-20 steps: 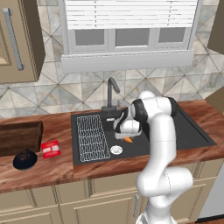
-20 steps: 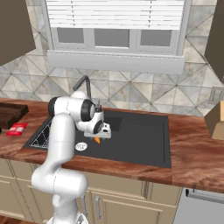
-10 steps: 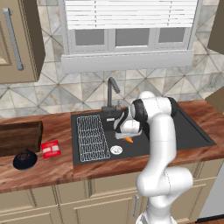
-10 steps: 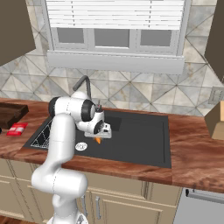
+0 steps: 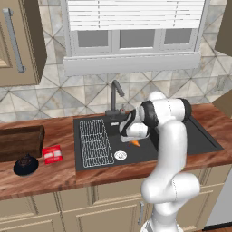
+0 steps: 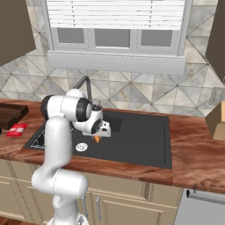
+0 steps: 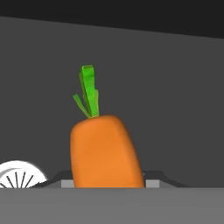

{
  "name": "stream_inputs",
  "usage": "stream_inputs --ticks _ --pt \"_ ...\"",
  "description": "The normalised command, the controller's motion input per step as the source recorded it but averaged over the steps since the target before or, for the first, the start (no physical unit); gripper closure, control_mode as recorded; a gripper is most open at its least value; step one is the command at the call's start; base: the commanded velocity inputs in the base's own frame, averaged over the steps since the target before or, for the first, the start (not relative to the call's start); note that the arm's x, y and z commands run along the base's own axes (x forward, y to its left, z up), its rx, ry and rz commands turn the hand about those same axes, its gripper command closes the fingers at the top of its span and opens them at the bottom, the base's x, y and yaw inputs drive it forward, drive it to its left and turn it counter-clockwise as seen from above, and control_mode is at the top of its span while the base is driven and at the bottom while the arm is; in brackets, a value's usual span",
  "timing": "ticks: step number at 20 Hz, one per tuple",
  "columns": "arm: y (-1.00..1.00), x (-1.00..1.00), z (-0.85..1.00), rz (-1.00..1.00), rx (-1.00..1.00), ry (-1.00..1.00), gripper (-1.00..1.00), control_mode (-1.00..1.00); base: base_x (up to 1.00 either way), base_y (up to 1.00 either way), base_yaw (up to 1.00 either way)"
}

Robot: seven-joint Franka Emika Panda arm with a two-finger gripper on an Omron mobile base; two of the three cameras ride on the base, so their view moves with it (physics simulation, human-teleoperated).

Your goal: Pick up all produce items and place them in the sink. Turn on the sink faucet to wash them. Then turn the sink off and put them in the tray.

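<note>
1. The carrot (image 7: 105, 151) is seen right up against the hand camera, sitting between the gripper's two finger tips, so basically zero offset is left between gripper (image 5: 132, 139) and produce.
2. The gripper is judged to be partly closed on the carrot: the jaws look stopped at roughly half width with the orange body wedged between them. Exact pad contact is hidden at the bottom of the hand view, so the grip is read as a likely hold, not a sure thing.
3. The carrot's long axis runs up the hand view with a slight lean, green top (image 7: 89, 89) pointing away from the camera and the fat body nearest the fingers. So it's being gripped across its width, not end to end.
4. From the base views, a bit of orange is spotted just under the gripper, low inside the sink (image 5: 199, 138), right of the wire rack (image 5: 95, 141) and near the round drain (image 5: 120, 155). The faucet (image 5: 115, 95) stands just behind.
5. Whether the carrot is resting on the basin floor or lifted clear can't be told.
6. The tray (image 5: 20, 141) sits well off to the left on the worktop (image 5: 54, 174), past the red packet (image 5: 52, 154) and black dish (image 5: 26, 166), so a long sideways carry is expected once washing is done.
</note>
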Motion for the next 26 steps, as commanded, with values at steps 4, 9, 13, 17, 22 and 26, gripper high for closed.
stream_inputs --ticks 4,9,13,17,22,26 --pt "0.0 -0.45 0.65 0.0 0.0 -0.05 1.0 -1.0 0.0 0.0 0.0" --pt "0.0 -0.51 0.72 0.0 0.0 -0.04 1.0 -1.0 0.0 0.0 0.0" --pt "0.0 -0.55 0.71 0.0 0.0 0.0 1.0 -1.0 0.0 0.0 0.0" --pt "0.04 -0.58 0.69 0.0 0.0 0.0 1.0 -1.0 0.0 0.0 0.0" --pt "0.15 -0.6 0.66 0.0 0.0 0.0 1.0 -1.0 0.0 0.0 0.0" --pt "0.32 -0.51 0.56 0.01 0.0 0.0 1.0 -1.0 0.0 0.0 0.0"
